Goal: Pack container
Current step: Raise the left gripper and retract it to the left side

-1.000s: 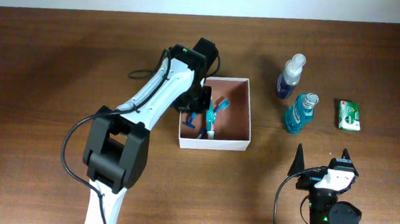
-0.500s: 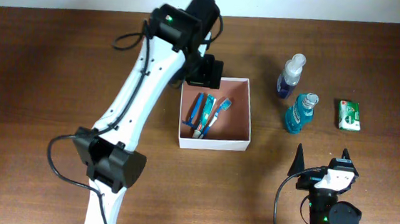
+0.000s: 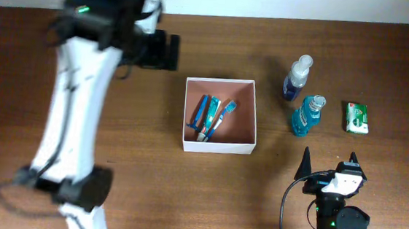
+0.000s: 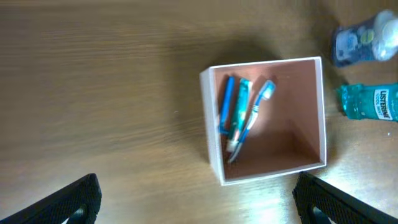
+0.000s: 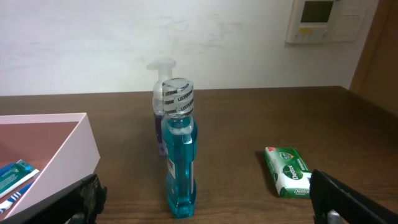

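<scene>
The container point(image 3: 242, 125), a white-walled square box with a pinkish inside, sits mid-table and holds a blue toothbrush, a teal tube and a blue razor. In the left wrist view the container point(image 4: 298, 146) and those items point(image 4: 239, 115) lie below and ahead of my left gripper point(image 4: 198, 199), which is open and empty. Seen from overhead, the left gripper point(image 3: 162, 51) is blurred, up and to the left of the box. My right gripper point(image 3: 330, 157) rests open near the front edge. It faces a blue mouthwash bottle point(image 5: 179, 149).
A purple spray bottle point(image 3: 296, 78) and the mouthwash point(image 3: 307, 115) stand right of the box. A green soap packet point(image 3: 357, 118) lies further right, also in the right wrist view point(image 5: 287, 171). The box wall point(image 5: 74, 146) shows at that view's left.
My left gripper has opened, left the brush, razor and tube in the box, and swung up and away to the back left. The right arm has not moved.
</scene>
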`<state>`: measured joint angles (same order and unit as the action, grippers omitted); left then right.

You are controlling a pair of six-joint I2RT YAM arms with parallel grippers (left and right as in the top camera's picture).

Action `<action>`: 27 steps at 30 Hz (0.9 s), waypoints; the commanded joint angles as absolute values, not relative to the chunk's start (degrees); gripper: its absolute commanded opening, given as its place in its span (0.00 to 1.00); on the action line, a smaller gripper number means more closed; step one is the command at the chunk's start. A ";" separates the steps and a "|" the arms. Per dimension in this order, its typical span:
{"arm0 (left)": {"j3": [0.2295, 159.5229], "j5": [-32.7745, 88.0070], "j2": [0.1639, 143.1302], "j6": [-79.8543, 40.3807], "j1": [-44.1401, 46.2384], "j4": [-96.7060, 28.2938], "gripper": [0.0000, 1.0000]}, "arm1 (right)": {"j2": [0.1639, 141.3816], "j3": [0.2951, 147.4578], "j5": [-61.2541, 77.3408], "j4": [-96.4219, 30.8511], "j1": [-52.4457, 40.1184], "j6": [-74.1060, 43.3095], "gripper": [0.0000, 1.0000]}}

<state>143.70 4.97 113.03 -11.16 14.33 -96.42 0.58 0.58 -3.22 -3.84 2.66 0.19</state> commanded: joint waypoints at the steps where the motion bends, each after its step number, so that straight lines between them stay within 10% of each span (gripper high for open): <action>1: 136.22 -0.12 100.66 -9.32 8.88 -96.71 0.99 | 0.32 0.32 -4.12 -4.27 2.26 -0.05 0.98; 13: 103.57 6.20 80.53 -9.69 -16.49 -93.65 0.99 | 0.32 0.32 -4.12 -4.27 2.26 -0.05 0.98; 27: 78.89 9.89 80.12 -9.74 -17.96 -81.25 0.99 | 0.32 0.32 -0.08 -4.23 2.26 -0.10 0.98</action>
<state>81.21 8.84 80.88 -10.24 -17.67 -82.50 0.64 0.58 -2.90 -3.84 2.66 0.16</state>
